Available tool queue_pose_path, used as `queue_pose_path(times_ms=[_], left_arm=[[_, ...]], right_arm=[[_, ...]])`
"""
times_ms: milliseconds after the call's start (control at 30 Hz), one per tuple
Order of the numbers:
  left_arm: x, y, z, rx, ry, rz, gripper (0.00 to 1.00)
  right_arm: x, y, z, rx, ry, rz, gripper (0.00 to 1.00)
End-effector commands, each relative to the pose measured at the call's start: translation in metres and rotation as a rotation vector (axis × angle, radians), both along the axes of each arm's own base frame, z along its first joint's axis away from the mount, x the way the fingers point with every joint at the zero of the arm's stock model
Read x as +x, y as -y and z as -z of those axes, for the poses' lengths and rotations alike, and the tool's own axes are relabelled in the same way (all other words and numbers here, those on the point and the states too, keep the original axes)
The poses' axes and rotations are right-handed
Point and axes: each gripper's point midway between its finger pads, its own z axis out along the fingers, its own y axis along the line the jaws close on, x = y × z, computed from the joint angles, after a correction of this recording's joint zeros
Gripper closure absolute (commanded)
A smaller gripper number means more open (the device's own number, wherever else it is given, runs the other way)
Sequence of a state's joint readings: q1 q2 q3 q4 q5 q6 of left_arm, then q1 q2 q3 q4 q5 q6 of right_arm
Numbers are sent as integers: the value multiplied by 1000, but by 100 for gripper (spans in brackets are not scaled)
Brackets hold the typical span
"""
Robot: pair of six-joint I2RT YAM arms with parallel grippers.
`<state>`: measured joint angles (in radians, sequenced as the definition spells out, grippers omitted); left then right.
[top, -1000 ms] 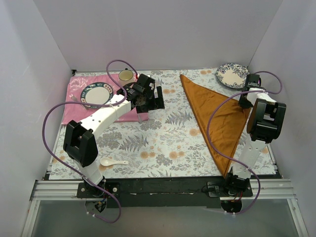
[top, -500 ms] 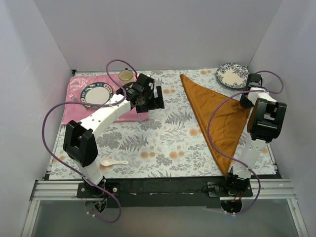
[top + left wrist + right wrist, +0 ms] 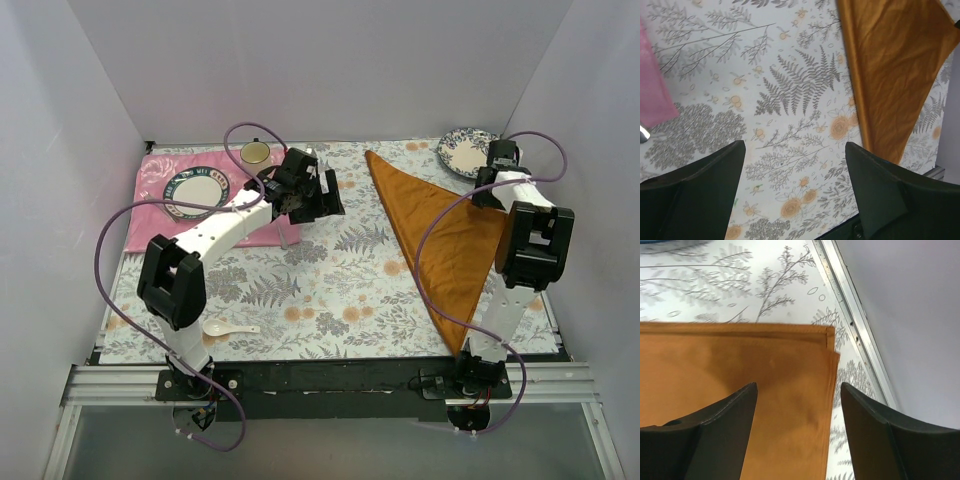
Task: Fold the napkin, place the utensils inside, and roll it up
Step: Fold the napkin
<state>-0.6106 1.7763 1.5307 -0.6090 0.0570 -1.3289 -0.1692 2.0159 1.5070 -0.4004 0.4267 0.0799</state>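
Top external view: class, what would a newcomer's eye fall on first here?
The rust-orange napkin, folded into a triangle, dominates the right side of the floral tablecloth. The right gripper hangs over its right-hand corner with jaws open. The left gripper hovers open over the middle, and the small white spoon lies alone at the near left.

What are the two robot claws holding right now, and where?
Nothing. The left gripper and the right gripper are both open and empty.

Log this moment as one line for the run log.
napkin folded to triangle, flat at right | white spoon near edge, untouched | left jaws open over tablecloth | right jaws open above napkin corner
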Motion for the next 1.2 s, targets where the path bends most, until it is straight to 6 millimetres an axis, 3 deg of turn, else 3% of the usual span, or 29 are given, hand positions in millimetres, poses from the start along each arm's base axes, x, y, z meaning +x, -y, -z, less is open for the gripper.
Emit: queue_pose_path(times_ms=[0,67,133,167,200,233,267,300,333,400,433,467,533,633,667,700,767,900,1167], left_arm=[[23,44,-15,-184,59,81,27],[37,60,-19,-240,100,108,42],[46,78,-12,-291,106,149,51],[55,88,-21,-337,163,175,54],[61,96,-4,-343,152,190,64],[68,107,-14,-381,174,220,69],[77,116,-16,-404,205,237,72],[82,122,-13,-416,212,250,83],[92,134,-9,-441,217,275,88],[102,148,-17,-497,261,298,95],[108,153,0,-505,245,301,100],[115,160,-15,-536,290,314,100],[123,165,-13,-560,311,309,99],[142,177,-7,-585,350,304,99],[148,180,22,-559,309,285,99],[157,182,12,-568,344,270,99],[167,182,25,-559,341,230,100],[191,175,55,-532,349,110,100],[225,156,91,-582,321,-50,100]], right_arm=[[-21,-20,-52,-47,62,87,24],[-29,-40,-64,-41,82,69,25],[-36,-64,-53,33,86,11,25],[-38,-76,-58,94,114,-17,27],[-39,-89,-55,159,124,-60,29],[-48,-111,-40,257,105,-119,33],[-47,-122,-49,294,151,-156,39],[-48,-135,-47,340,169,-199,43],[-61,-157,-33,432,144,-261,49],[-67,-182,-31,495,146,-336,55],[-73,-201,-28,530,125,-392,57],[-80,-206,-21,533,95,-407,59],[-88,-220,-15,554,62,-453,62],[-101,-234,-6,595,29,-480,68],[-103,-236,-6,607,29,-481,70],[-109,-237,-2,622,16,-472,70],[-113,-243,-3,646,14,-484,71],[-124,-247,4,646,-23,-466,71],[-156,-236,17,619,-57,-347,70]])
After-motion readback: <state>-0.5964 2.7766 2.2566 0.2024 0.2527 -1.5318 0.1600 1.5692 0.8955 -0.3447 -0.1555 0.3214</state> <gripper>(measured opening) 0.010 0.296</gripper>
